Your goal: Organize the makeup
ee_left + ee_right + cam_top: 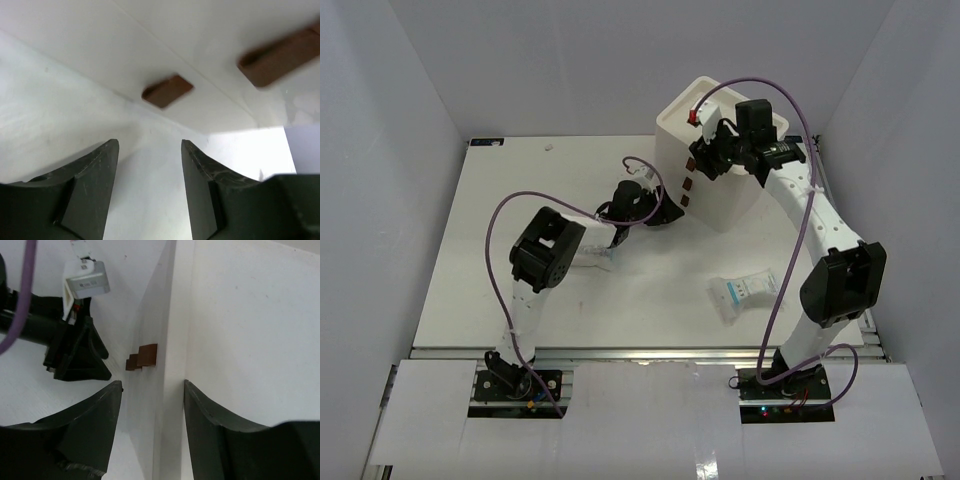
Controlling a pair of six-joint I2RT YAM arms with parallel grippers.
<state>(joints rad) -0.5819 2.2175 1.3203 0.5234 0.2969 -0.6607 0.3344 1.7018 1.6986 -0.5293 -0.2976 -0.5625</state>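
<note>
Left gripper (150, 146), jaws apart, faces a brown rectangular knob (167, 91); right gripper (152, 385), likewise apart, beside the white drawer box (722, 205). Best take the lower-right teal-printed white packet (745, 292) squarely.

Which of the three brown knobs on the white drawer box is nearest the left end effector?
The bottom knob; the left end effector sits just beside it, while the middle knob and top knob are farther up.
</note>
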